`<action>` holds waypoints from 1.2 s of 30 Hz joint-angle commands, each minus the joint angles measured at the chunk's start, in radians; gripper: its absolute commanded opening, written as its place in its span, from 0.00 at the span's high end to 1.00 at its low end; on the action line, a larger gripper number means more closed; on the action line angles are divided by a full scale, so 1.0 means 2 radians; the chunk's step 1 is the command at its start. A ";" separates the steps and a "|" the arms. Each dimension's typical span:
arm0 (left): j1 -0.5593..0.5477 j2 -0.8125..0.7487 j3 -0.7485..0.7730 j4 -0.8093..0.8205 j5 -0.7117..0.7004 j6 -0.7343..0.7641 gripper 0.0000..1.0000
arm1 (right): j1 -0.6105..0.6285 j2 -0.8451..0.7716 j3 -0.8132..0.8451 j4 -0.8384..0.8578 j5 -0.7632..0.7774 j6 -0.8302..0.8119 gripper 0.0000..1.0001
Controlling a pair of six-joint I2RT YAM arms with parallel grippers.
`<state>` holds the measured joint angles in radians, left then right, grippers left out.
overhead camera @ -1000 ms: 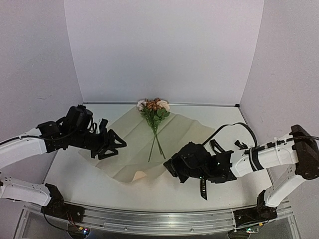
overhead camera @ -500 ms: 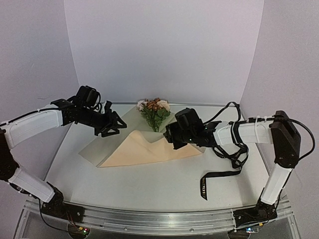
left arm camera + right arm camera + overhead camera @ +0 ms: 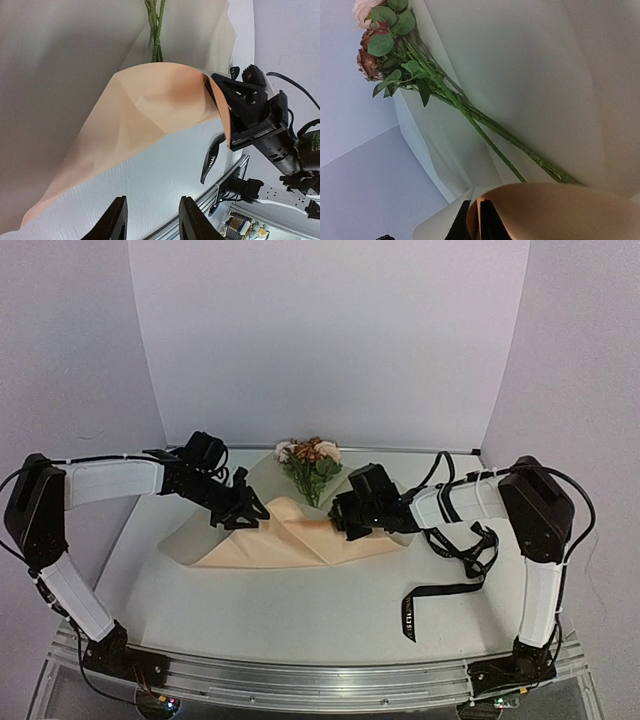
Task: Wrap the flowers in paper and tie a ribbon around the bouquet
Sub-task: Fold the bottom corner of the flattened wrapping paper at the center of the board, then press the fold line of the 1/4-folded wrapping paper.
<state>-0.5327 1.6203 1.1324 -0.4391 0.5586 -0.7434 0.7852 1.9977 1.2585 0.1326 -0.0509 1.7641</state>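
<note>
The tan paper (image 3: 300,540) lies folded over itself, peach side up, and covers the lower stems of the flowers (image 3: 311,465). The blooms stick out at the back. My right gripper (image 3: 338,518) is at the top of the fold. In the right wrist view its fingers (image 3: 461,226) pinch the paper's edge (image 3: 481,210), with the green stems (image 3: 495,131) just beyond. My left gripper (image 3: 250,512) hovers at the fold's left end, open. Between its fingers (image 3: 116,220) only bare table shows, and the paper (image 3: 140,125) lies ahead of them. The black ribbon (image 3: 440,591) lies loose at the front right.
The white table (image 3: 300,625) ends in a metal rail (image 3: 320,680) along the near side. White walls close in the back and both sides. The right arm's black cables (image 3: 480,540) loop just above the ribbon.
The right gripper has carried the paper's near edge up and back over the stems, folding the sheet. The left arm has swung in to the fold's left end, its jaws narrowing.
</note>
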 commanded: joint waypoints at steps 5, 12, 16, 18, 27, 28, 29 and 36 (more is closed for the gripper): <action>0.003 0.061 0.013 0.037 0.009 0.019 0.65 | -0.017 -0.020 0.013 0.024 -0.011 -0.088 0.70; 0.006 0.116 0.037 0.049 0.010 0.026 0.67 | -0.018 -0.052 -0.004 -0.002 -0.026 -0.191 0.40; 0.012 0.149 0.069 0.043 0.013 0.033 0.67 | -0.018 -0.092 -0.013 -0.064 -0.008 -0.287 0.24; 0.014 0.161 0.087 0.039 0.012 0.037 0.68 | -0.018 -0.109 -0.011 -0.110 0.016 -0.342 0.16; 0.018 0.192 0.123 0.020 0.015 0.044 0.68 | -0.018 -0.136 -0.025 -0.208 0.061 -0.586 0.02; 0.018 0.194 0.125 0.019 0.015 0.045 0.68 | -0.018 -0.135 -0.027 -0.209 0.062 -0.600 0.02; 0.019 0.196 0.128 0.017 0.015 0.046 0.68 | -0.018 -0.131 -0.028 -0.211 0.061 -0.613 0.02; 0.023 0.213 0.148 0.006 0.017 0.052 0.67 | -0.018 -0.085 -0.003 -0.257 0.080 -0.625 0.02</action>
<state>-0.4985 2.0302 1.3712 -0.4120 0.5781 -0.6710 0.7486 1.7748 1.2144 -0.3102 0.0629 0.5759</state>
